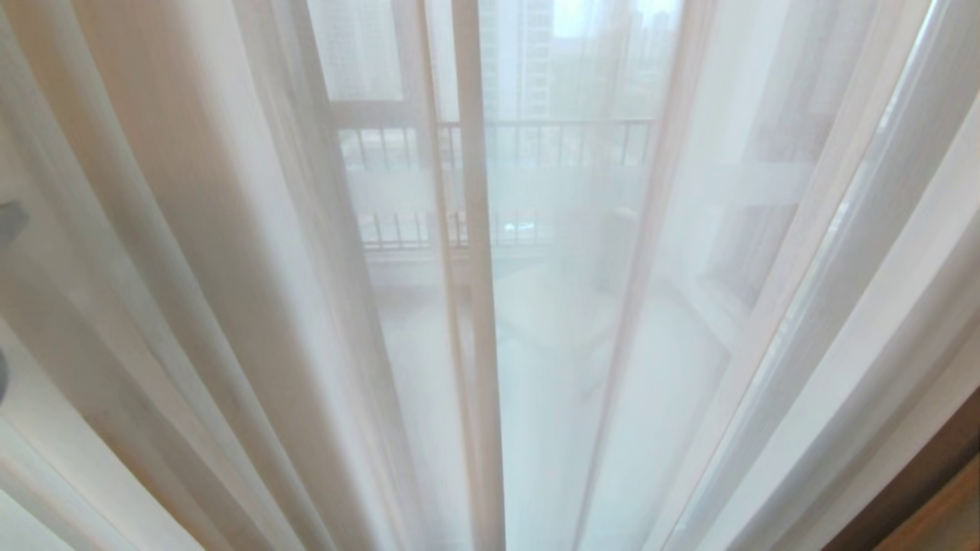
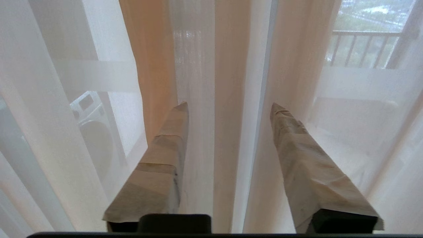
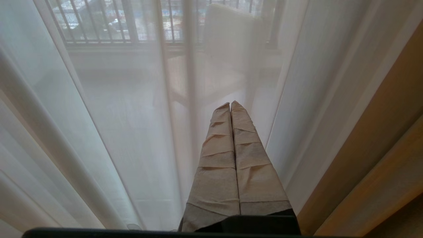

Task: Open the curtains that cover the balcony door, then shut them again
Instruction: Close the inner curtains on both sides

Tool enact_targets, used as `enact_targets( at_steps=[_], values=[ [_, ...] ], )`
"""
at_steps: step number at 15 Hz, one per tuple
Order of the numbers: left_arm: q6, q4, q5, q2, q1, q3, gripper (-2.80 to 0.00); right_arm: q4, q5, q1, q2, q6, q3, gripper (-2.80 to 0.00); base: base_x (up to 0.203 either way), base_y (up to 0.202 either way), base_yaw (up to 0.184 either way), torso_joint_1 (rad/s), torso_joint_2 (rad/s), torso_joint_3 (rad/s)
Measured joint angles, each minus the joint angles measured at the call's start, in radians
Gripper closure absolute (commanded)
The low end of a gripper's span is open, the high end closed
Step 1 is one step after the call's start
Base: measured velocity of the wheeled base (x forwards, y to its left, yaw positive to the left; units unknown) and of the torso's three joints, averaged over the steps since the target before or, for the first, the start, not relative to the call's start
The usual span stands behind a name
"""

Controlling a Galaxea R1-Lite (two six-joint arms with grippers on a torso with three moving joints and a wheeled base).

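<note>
Sheer white curtains hang in long folds across the whole head view. The balcony door behind them is veiled, and I cannot make out its frame. In the left wrist view my left gripper is pushed up against the cloth. Its taped fingers stand apart, with a tan-tinted curtain fold running between them, not pinched. My right gripper is shut on nothing and hangs just in front of the sheer curtains, near their right edge. Neither gripper shows clearly in the head view.
Through the sheer I see a balcony railing, a white washing machine and a pale chair-like shape. A brown heavy curtain borders the sheer curtains at the right.
</note>
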Motion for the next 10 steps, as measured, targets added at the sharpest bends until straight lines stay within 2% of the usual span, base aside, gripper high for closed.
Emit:
enact_targets(
  at_steps=[6, 10],
  values=[
    [-0.002, 0.019, 0.007, -0.123, 0.003, 0.092, 0.00, 0.000, 0.000, 0.000, 0.000, 0.000, 0.000, 0.00, 0.000, 0.000, 0.000, 0.000, 0.00, 0.000],
    [-0.001, 0.116, 0.003, -0.245, 0.012, 0.168, 0.00, 0.000, 0.000, 0.000, 0.000, 0.000, 0.000, 0.00, 0.000, 0.000, 0.000, 0.000, 0.00, 0.000]
  ],
)
